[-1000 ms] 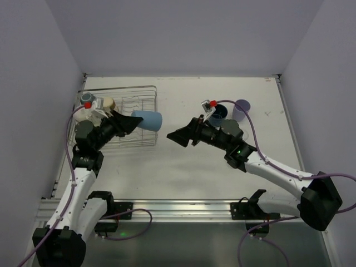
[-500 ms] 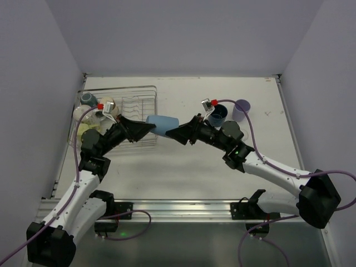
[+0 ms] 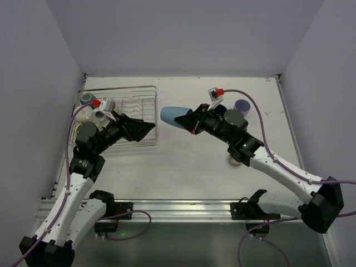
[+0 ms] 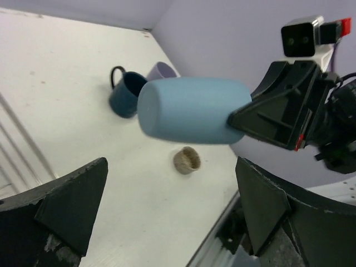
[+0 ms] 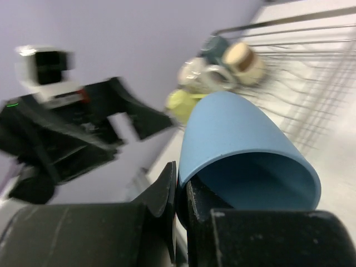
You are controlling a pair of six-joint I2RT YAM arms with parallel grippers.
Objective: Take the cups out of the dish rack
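Note:
The light blue cup (image 3: pixel 169 114) hangs on its side above the table, just right of the dish rack (image 3: pixel 136 92). My right gripper (image 3: pixel 184 120) is shut on its rim, one finger inside and one outside, as the right wrist view shows on the light blue cup (image 5: pixel 245 142). My left gripper (image 3: pixel 146 129) stands open and empty at the rack's right edge, apart from the cup. In the left wrist view its jaws (image 4: pixel 167 189) gape below the light blue cup (image 4: pixel 192 118). Several cups (image 5: pixel 192 83) are bunched at the rack's far left end.
A navy mug (image 4: pixel 127 93) and a lavender cup (image 4: pixel 162 70) stand on the table at the back right. A tan cup (image 4: pixel 186 160) stands upright under my right arm. Purple walls close in both sides.
My left gripper has let go of the light blue cup, opened wide and drawn back toward the rack. My right gripper has shut on the cup's rim and carried it to the right.

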